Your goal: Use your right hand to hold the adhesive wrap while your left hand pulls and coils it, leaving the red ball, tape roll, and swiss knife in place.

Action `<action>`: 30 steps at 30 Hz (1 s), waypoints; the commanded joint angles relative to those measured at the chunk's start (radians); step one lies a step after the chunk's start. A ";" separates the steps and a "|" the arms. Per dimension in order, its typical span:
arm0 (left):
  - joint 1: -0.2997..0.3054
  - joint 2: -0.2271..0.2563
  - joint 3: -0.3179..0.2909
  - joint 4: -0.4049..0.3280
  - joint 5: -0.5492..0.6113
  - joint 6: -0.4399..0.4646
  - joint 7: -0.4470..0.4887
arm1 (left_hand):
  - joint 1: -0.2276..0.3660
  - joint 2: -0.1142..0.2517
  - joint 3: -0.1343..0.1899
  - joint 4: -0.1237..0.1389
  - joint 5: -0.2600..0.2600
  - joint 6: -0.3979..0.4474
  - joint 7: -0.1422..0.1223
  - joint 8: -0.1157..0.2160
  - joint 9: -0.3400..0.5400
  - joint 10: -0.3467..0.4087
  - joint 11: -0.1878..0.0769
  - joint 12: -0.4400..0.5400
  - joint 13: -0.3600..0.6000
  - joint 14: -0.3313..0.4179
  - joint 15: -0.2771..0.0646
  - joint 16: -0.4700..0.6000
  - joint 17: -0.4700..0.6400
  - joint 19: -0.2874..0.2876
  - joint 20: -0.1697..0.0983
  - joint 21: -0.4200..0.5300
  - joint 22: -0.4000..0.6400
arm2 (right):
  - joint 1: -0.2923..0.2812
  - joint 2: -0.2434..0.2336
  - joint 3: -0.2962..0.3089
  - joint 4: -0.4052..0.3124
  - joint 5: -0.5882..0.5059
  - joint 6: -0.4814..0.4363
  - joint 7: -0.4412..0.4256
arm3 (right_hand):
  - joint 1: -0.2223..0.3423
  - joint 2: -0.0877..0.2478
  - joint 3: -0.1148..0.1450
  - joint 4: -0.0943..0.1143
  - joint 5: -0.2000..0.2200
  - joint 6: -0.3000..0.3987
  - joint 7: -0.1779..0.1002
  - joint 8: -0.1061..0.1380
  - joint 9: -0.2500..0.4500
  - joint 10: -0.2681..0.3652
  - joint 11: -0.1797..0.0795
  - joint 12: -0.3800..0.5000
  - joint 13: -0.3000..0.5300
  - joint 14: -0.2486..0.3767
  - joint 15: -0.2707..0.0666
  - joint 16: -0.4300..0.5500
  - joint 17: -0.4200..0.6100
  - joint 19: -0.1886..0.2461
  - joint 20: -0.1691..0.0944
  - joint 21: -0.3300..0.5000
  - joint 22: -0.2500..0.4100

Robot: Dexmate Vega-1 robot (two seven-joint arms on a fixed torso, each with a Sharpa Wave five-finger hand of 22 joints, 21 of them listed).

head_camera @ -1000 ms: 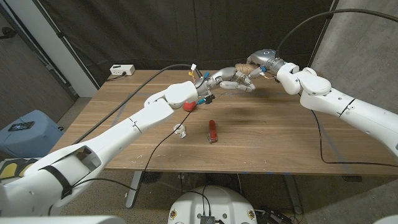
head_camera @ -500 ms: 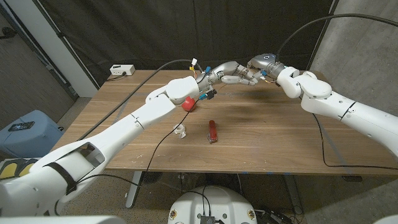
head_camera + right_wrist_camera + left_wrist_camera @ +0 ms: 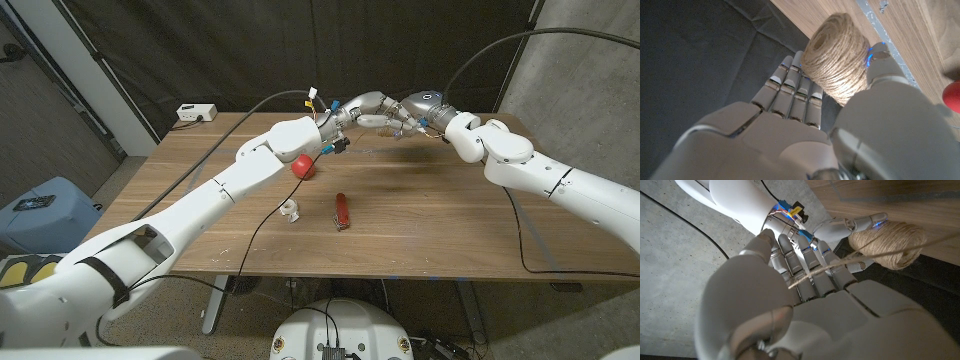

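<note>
Wrap: what your right hand [image 3: 805,135] grips is a spool of tan twine [image 3: 837,57], clamped between thumb and fingers above the desk's [image 3: 450,215] far edge.
Strand: the left wrist view shows you a thin twine strand [image 3: 840,265] running from the spool [image 3: 887,242] across your left hand's fingers [image 3: 812,262].
Left hand: your left hand [image 3: 365,108] meets the right hand [image 3: 418,108] at the far edge; whether it pinches the strand, you cannot tell.
Hidden: from the head view the spool is buried between both hands.
Bystanders: red ball [image 3: 303,164] under your left forearm; swiss knife [image 3: 342,210] mid-desk; small tape roll [image 3: 291,209] just beside it.
</note>
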 commanded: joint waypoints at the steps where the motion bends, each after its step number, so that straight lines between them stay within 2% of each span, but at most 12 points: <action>1: -0.009 -0.013 -0.014 0.022 -0.012 -0.021 -0.017 | 0.002 0.009 -0.002 -0.001 0.008 -0.004 0.003 -0.005 0.002 0.001 0.002 -0.003 0.003 0.006 -0.007 0.000 0.005 0.003 -0.005 0.001 0.002 | -0.007 0.006 -0.004 0.002 0.003 0.008 0.000 | 0.106 0.107 -0.001 0.000 0.006 0.113 -0.113 0.005 0.006 0.125 -0.117 0.006 0.003 0.009 -0.153 -0.004 0.004 0.009 -0.029 0.000 0.005; 13: -0.014 -0.011 -0.025 0.024 -0.028 -0.020 -0.043 | 0.002 0.011 -0.005 0.000 0.008 -0.008 0.007 -0.008 0.002 -0.001 0.007 -0.010 0.003 0.011 -0.010 0.003 0.009 0.015 0.018 0.008 0.002 | -0.014 0.015 0.000 0.013 0.026 -0.002 -0.001 | 0.109 0.109 -0.003 -0.001 0.006 0.113 -0.112 0.004 0.006 0.125 -0.113 0.005 0.005 0.011 -0.153 -0.004 0.007 0.009 -0.029 -0.001 0.006; 21: -0.012 -0.011 -0.036 0.022 -0.041 -0.016 -0.051 | 0.000 0.011 -0.007 0.001 0.009 -0.004 0.008 -0.007 0.003 0.003 0.007 -0.011 0.003 0.017 -0.018 0.005 0.011 0.027 0.023 0.013 0.002 | -0.018 0.019 -0.002 0.023 0.036 -0.001 -0.002 | 0.111 0.110 -0.005 -0.001 0.005 0.116 -0.112 0.004 0.006 0.127 -0.113 0.005 0.006 0.012 -0.153 -0.005 0.010 0.010 -0.029 -0.001 0.006; 30: 0.000 -0.018 -0.054 0.020 -0.059 -0.018 -0.048 | 0.002 0.011 -0.010 -0.001 0.009 0.001 0.011 -0.007 0.003 0.008 0.011 -0.014 0.003 0.010 -0.009 0.005 0.016 0.034 0.027 0.018 0.002 | -0.025 0.014 -0.004 0.025 0.045 0.002 -0.002 | 0.114 0.113 -0.008 -0.001 0.005 0.118 -0.111 0.003 0.006 0.131 -0.115 0.004 0.005 0.013 -0.154 -0.003 0.015 0.010 -0.029 0.000 0.006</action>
